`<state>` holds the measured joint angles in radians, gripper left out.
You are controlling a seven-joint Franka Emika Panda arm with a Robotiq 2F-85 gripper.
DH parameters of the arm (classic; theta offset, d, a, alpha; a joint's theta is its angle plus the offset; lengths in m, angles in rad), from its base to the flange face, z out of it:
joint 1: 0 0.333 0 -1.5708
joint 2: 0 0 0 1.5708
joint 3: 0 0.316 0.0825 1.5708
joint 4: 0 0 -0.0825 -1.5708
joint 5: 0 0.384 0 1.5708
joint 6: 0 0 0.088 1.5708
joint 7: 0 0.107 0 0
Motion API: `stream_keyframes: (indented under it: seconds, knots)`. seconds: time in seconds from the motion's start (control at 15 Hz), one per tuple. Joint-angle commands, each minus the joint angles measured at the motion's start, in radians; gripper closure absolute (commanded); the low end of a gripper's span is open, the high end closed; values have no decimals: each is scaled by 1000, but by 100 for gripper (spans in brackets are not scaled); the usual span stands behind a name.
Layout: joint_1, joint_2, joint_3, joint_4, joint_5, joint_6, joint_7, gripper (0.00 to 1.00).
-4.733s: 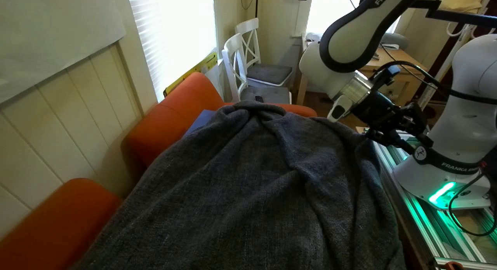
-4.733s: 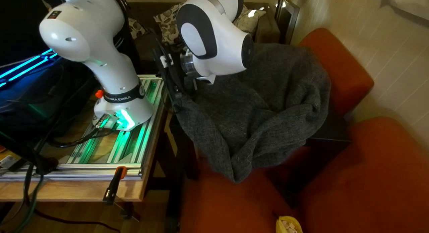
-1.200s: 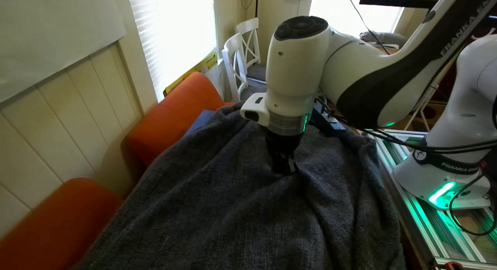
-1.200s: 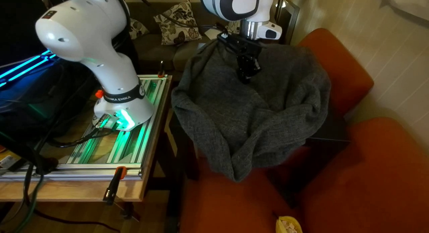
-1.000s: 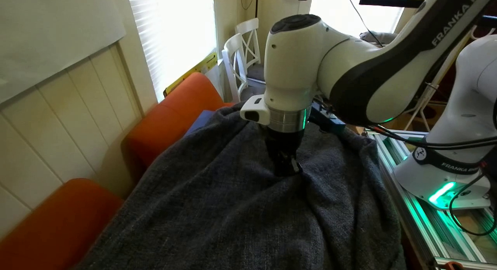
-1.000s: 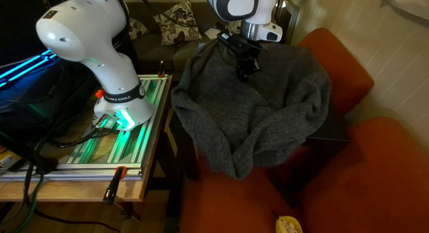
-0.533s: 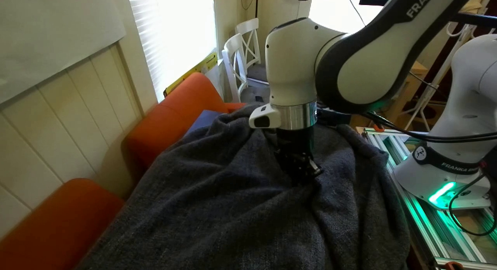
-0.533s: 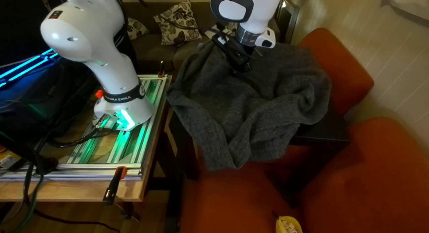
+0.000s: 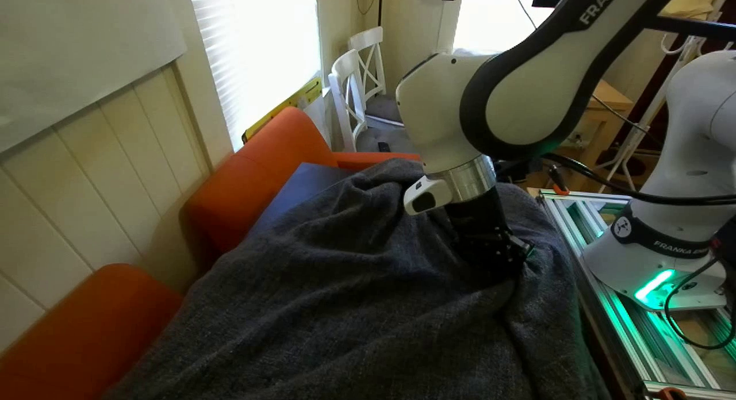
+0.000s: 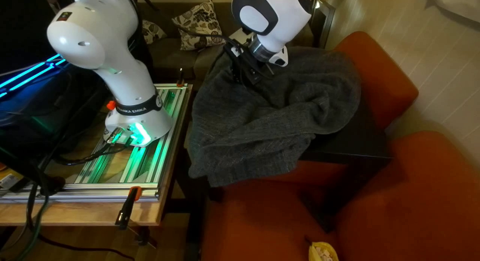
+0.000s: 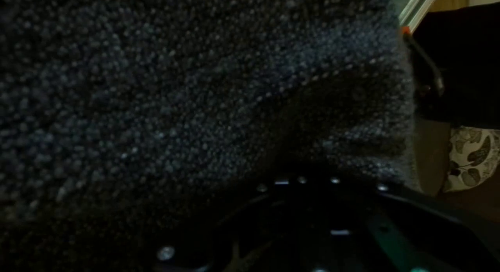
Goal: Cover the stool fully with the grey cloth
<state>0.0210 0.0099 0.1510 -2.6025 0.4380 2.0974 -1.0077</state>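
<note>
Far left in an exterior view there's an orange couch along the wall, then a bare strip of dark counter just beside it. Afaict that counter is the stool from the task, bc the grey cloth lies right on it & nothing else stool-like shows. Cloth fills the middle, over most of the top but all rumpled, and its hem hangs off an edge in an exterior view. Right of center the pincer leans down into the cloth. Looks closed w/ a pinch of it inside: wrist view's v dark so it's hard to make out, but a crease runs straight into the grip. Prob held there, on the side away from the wall, to tug slack down that side. Catch is, pulling that way likely leaves the wall side barer, so imo not fully covered yet, & the next move prob needs a regrab nearer the wall & a pull back. Far right's the robot's base, near the cloth, so I'd guess that's the easy side.
</note>
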Motion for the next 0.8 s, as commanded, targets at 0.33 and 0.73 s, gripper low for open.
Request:
stream_keyframes:
  seconds: [0.33, 0.73]
  knots:
    - [84, -16, 8, -13, 59, 243, 114, 100]
    - [103, 31, 1, -7, -141, 592, 350, 100]
